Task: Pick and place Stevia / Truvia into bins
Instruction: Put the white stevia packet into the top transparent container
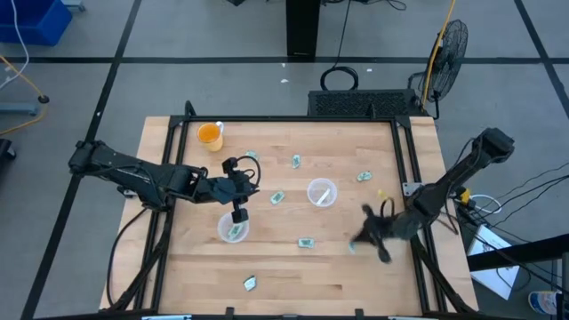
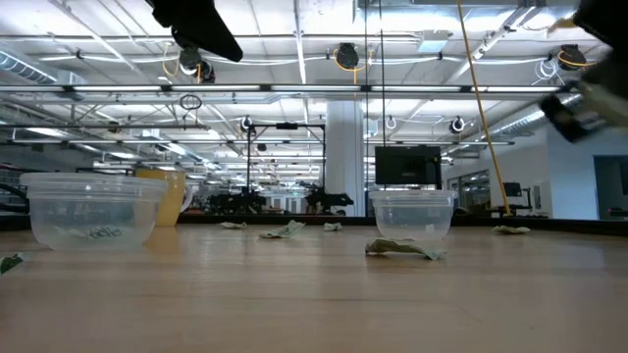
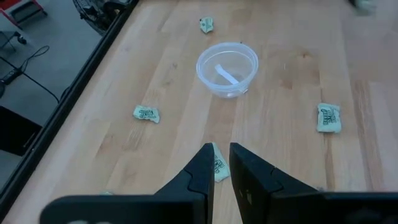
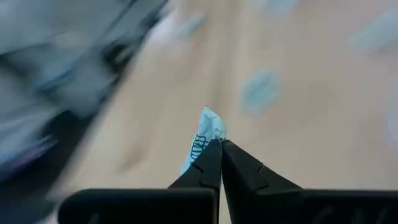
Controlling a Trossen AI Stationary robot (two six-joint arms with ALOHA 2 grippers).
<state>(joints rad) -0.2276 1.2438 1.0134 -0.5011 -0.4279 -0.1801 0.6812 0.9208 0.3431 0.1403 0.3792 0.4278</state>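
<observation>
Pale green sachets lie flat and scattered on the wooden table (image 1: 178, 258). One sachet (image 1: 277, 197) shows through the gap of my left gripper (image 3: 219, 155) as it lies on the wood (image 3: 217, 169). My left gripper (image 1: 240, 210) hangs open by a narrow gap, above the table beside the near clear cup (image 1: 233, 228), which holds one sachet. The second clear cup (image 1: 321, 193) holds a white strip. My right gripper (image 1: 357, 240) is blurred at the right and shut on a sachet (image 4: 205, 140). My right gripper pinches one sachet between its two fingertips (image 4: 214, 163). The sachet's crumpled free end (image 4: 210, 124) sticks out past the tips. In the low view this arm (image 2: 589, 93) is well above the table top.
An orange-filled cup (image 1: 210, 135) stands near the far left corner. Loose sachets lie at the far side (image 1: 296, 161), right of the cups (image 1: 364, 176), in the middle near side (image 1: 307, 243) and by the near edge (image 1: 250, 283). A black frame borders the table.
</observation>
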